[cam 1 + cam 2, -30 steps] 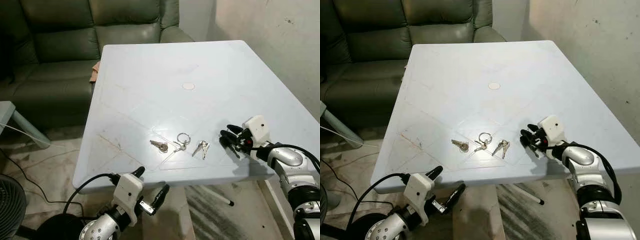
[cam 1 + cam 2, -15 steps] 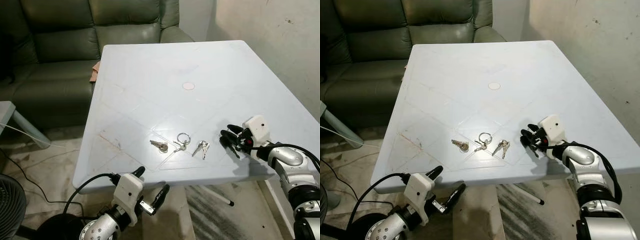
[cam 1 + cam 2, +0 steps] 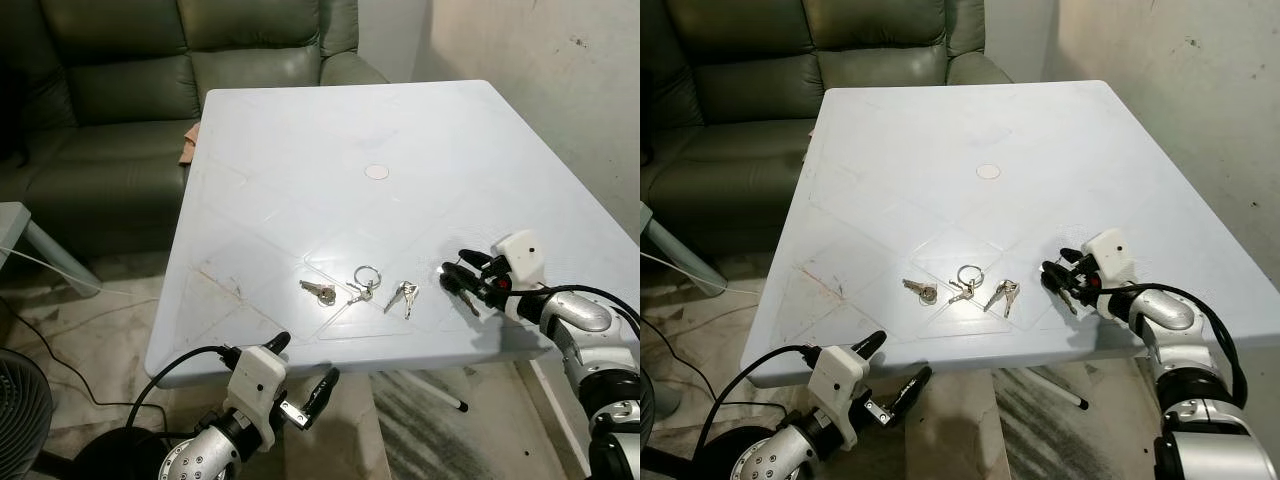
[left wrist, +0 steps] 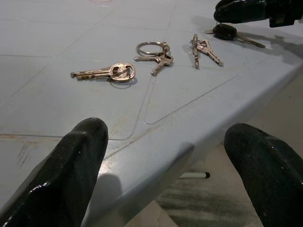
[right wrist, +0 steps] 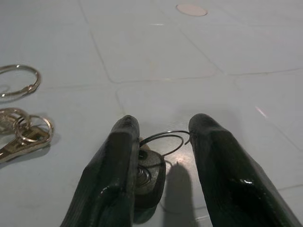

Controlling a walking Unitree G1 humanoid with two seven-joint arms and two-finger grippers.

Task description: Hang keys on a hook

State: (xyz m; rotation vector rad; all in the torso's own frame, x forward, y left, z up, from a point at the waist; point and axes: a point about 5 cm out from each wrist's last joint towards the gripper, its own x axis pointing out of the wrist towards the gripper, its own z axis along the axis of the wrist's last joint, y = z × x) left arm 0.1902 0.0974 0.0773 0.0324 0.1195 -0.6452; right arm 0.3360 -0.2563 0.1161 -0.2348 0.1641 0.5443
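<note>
Right pincer (image 5: 161, 156) slightly parted around a black-headed key (image 5: 149, 177) on the table (image 3: 330, 130), one finger touching it.

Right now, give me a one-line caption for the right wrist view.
Right gripper open around a black-headed key and its wire ring on the pale table.

A table (image 3: 300, 150) is standing before a sofa (image 3: 120, 90). Near the table's front edge, three key sets are lying in a row: a pair of keys to the left, a ringed bunch (image 3: 363, 281) in the middle, a third bunch (image 3: 403, 295) just right of it. Further right, near the front right corner, the right gripper (image 3: 458, 283) is sitting over a black-headed key (image 5: 149, 177). The left gripper (image 3: 305, 372) is hanging by the front edge.
</note>
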